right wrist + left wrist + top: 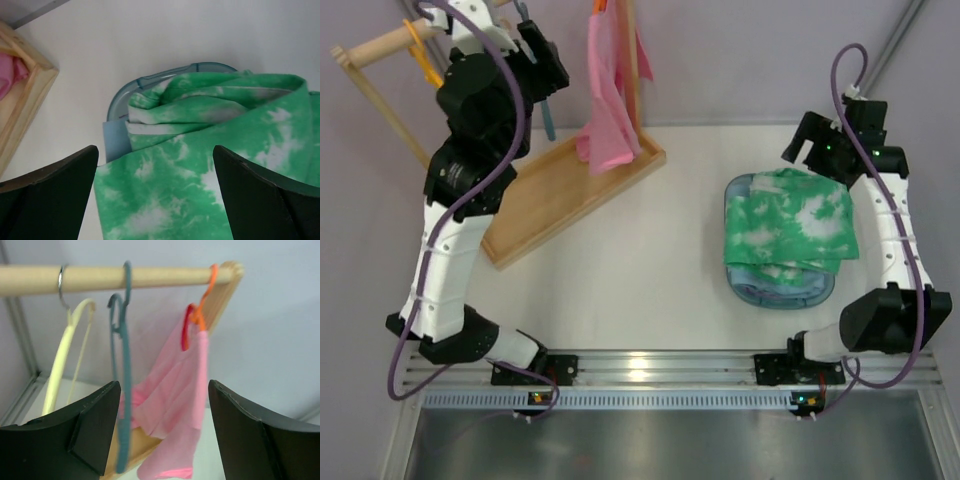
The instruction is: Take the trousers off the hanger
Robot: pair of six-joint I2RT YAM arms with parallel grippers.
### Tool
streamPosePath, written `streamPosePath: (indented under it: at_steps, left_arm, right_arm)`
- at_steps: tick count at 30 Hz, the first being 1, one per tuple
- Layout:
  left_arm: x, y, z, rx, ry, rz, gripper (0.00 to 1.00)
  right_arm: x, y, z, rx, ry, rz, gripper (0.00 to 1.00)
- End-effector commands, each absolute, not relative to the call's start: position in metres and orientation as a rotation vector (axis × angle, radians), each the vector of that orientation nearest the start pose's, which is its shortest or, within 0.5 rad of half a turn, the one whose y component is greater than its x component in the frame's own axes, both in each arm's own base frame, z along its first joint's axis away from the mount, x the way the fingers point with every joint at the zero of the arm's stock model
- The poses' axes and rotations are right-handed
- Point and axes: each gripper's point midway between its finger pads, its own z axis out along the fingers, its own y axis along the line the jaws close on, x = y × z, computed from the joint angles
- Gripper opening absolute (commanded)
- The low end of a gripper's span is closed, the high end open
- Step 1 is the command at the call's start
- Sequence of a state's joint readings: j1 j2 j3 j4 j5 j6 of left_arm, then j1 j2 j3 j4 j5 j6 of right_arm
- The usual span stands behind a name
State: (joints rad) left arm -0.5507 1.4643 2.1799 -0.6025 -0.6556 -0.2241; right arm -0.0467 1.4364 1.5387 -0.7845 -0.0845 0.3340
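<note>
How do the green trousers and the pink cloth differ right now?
The trousers lie folded atop the blue tray; the pink cloth hangs from the wooden rack. The trousers are green with white blotches; the pink cloth is plain. Both are soft cloth.

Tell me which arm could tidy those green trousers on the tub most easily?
The right, probably. The right claw hangs open over the trousers on the blue tub; the left claw is up at the rail, facing the grey-blue hanger.
</note>
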Motion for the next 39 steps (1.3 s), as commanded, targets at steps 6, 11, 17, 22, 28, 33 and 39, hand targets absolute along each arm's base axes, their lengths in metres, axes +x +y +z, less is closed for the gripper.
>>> streamPosePath:
  at_steps: [6,11,17,22,28,33,39]
  left_arm:
    - [0.292,-0.209,0.654,0.217,1.232,-0.782,0.79]
    - [0.34,-0.266,0.591,0.233,1.425,-0.924,0.8]
    - [0.36,-0.333,0.505,0.231,1.628,-1.149,0.8]
    - [0.345,-0.392,0.437,0.276,1.786,-1.209,0.8]
    - [0.332,-0.435,0.353,0.209,1.963,-1.379,0.81]
    - [0.323,-0.457,0.287,0.091,2.098,-1.448,0.81]
    - [0.317,-0.461,0.254,0.049,2.118,-1.483,0.81]
  right_arm:
    - [0.349,-0.068,0.275,0.603,2.17,0.051,0.99]
    - [0.312,-0.095,0.263,0.715,2.141,0.036,0.99]
    - [0.283,-0.099,0.219,0.745,2.219,-0.033,1.0]
    - [0.278,-0.104,0.186,0.815,2.241,0.025,0.99]
    - [0.293,-0.103,0.172,0.83,2.206,0.102,0.99]
    - [0.296,-0.108,0.174,0.814,2.198,0.079,0.9]
    - [0.286,-0.098,0.163,0.801,2.2,0.102,0.87]
